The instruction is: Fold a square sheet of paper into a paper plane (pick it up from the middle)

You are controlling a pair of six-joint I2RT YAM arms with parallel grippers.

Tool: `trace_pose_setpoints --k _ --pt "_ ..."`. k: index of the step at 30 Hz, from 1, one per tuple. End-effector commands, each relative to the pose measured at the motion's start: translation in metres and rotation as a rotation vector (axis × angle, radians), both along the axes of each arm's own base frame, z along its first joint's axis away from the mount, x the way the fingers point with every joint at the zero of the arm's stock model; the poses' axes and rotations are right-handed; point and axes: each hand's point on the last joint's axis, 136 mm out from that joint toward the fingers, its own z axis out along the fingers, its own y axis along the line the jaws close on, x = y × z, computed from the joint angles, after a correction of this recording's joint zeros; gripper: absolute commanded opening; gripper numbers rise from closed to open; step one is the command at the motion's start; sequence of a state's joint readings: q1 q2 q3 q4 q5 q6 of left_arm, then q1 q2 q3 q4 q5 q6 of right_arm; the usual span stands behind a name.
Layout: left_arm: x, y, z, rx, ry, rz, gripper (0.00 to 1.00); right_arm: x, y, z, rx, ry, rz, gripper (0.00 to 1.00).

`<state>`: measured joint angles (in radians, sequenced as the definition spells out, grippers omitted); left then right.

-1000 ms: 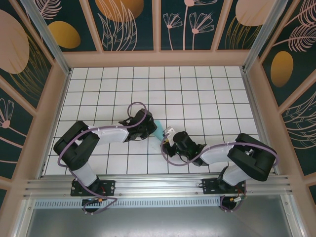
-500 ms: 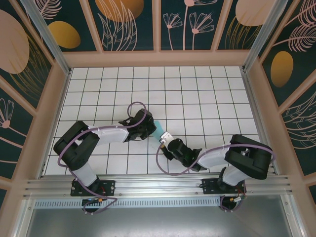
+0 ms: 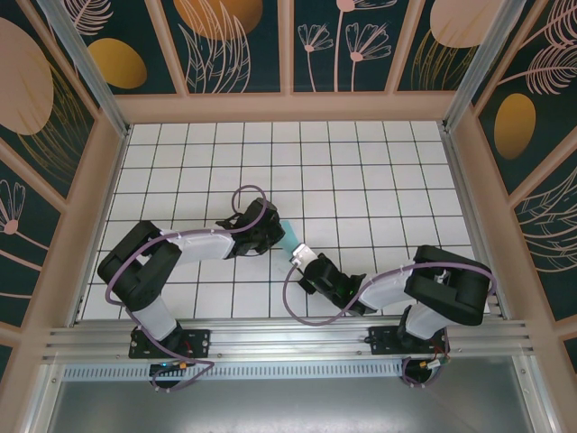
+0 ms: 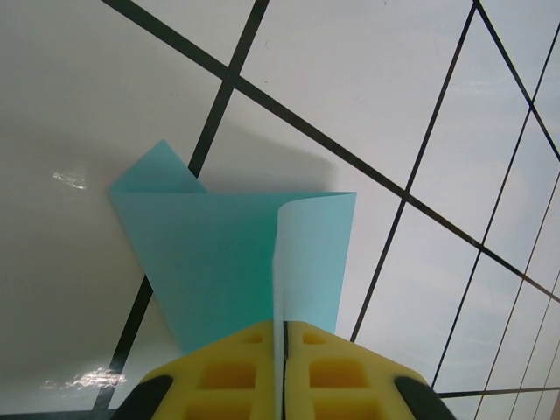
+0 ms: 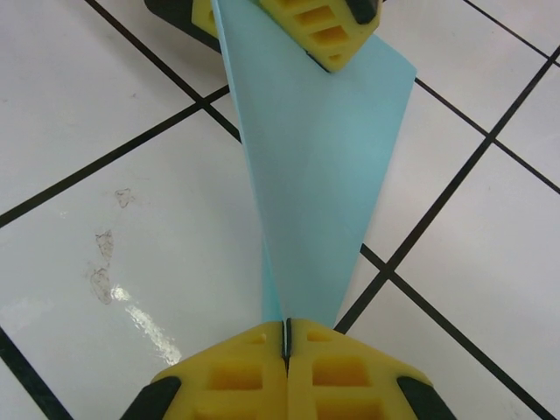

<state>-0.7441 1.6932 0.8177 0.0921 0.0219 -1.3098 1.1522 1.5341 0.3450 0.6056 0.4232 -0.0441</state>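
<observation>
The left gripper sat just left of the table's middle, its yellow fingers pressed together on an edge of the turquoise paper. In its wrist view the sheet fanned out from the closed jaws in folded layers. One flap curled upright along the grip line, and a corner poked out on the left over the white grid table.

From above, the paper was a small sliver bridging the two grippers, a little nearer than the table's centre. Just right of it, and nearer, the right gripper was clamped shut on the paper's narrow tip. Its wrist view showed the sheet widening away from its own fingers toward the other gripper, which pinched the far edge. Whether the lower edge touched the tiles could not be told.

The paper looked thin and very light. It seemed limp where single, stiffer along its creases, and likely to slide on the glossy tiles. With both ends pinched, pulling apart could have torn it, and pushing together could have buckled it. The doubled folds and the centre crease seemed the safest places to hold it, with a light pinch, rather than a loose single flap
</observation>
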Motion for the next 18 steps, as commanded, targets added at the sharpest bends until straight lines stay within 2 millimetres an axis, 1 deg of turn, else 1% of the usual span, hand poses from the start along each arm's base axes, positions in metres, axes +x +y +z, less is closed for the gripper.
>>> trace_pose_setpoints --k 1,5,6,7,8,9,10,11,15,18 --pt "0.003 0.003 0.013 0.002 -0.022 -0.006 0.13 -0.001 0.008 -0.001 0.024 0.028 0.0 0.0" --pt "0.006 0.012 0.025 0.017 -0.054 0.015 0.26 -0.003 0.017 -0.001 0.1 0.128 0.002 0.0" --pt "0.006 0.015 0.029 0.021 -0.067 0.026 0.34 -0.005 0.021 0.001 0.142 0.171 0.009 0.0" --pt "0.007 0.02 0.035 0.022 -0.08 0.037 0.39 -0.007 0.025 0.002 0.184 0.22 0.024 0.0" --pt "0.007 0.024 0.039 0.024 -0.09 0.052 0.4 -0.008 0.027 0.003 0.215 0.26 0.03 0.0" --pt "0.008 0.031 0.044 0.031 -0.106 0.069 0.44 -0.008 0.03 0.004 0.249 0.307 0.037 0.0" --pt "0.008 0.037 0.049 0.039 -0.122 0.09 0.53 -0.009 0.033 0.005 0.279 0.351 0.043 0.0" --pt "0.007 0.043 0.054 0.047 -0.136 0.104 0.58 -0.007 0.034 0.006 0.304 0.383 0.037 0.0" --pt "0.004 0.063 0.071 0.058 -0.195 0.157 0.63 -0.005 0.037 0.007 0.407 0.542 0.033 0.0" --pt "0.001 0.07 0.08 0.047 -0.229 0.171 0.63 -0.001 0.034 0.006 0.467 0.635 0.005 0.0"
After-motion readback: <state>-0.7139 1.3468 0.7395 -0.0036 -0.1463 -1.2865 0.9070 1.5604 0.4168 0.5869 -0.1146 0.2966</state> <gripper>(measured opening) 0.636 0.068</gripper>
